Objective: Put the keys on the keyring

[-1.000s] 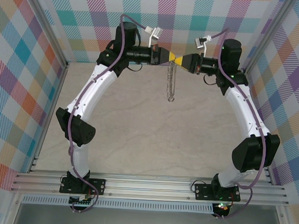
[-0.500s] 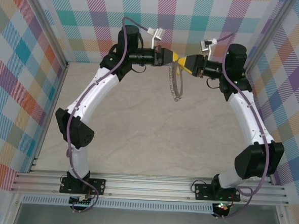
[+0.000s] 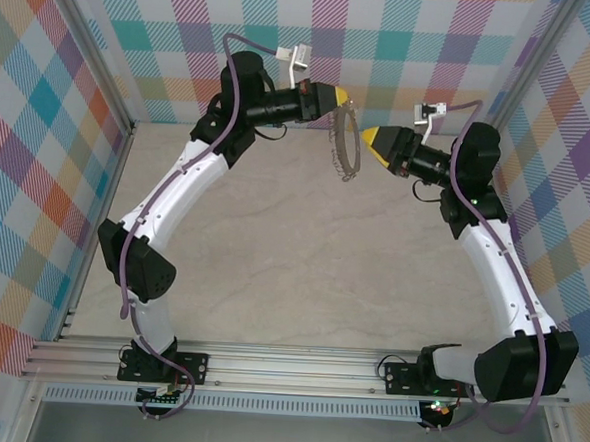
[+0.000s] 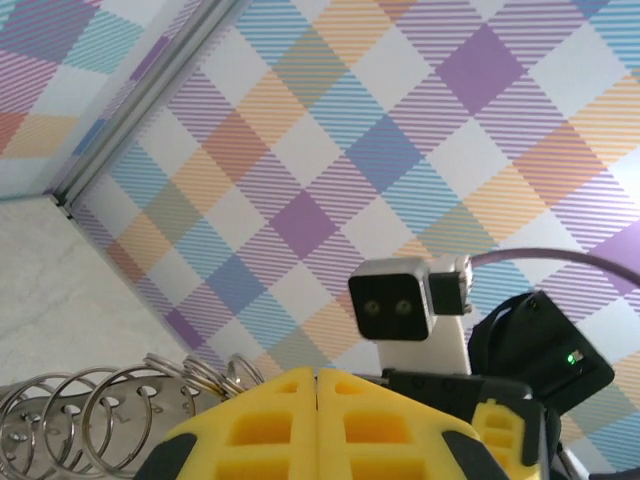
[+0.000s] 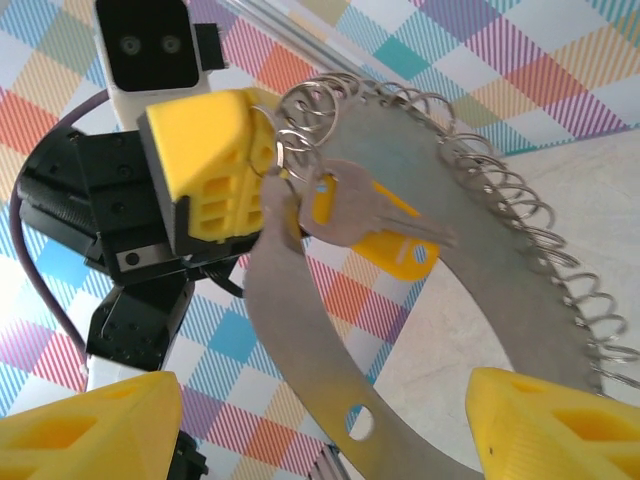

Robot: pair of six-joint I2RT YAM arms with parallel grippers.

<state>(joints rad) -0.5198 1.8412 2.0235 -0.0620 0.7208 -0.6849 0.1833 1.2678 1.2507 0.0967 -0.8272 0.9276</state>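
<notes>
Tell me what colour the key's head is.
Grey metal, like its shaft. The key shows best in the right wrist view.

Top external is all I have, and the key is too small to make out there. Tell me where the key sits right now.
Observer: In the right wrist view the key hangs from a small loop of the keyring, right beside the left gripper.
Operator: Confirm the left grip.
Observer: The left wrist view shows its yellow fingers pressed together, with the ring's wire loops bunched at their side.
Operator: Report the right jaws.
Observer: On the right gripper, the fingertips stand wide apart at the bottom corners of the right wrist view, gripping nothing.
</notes>
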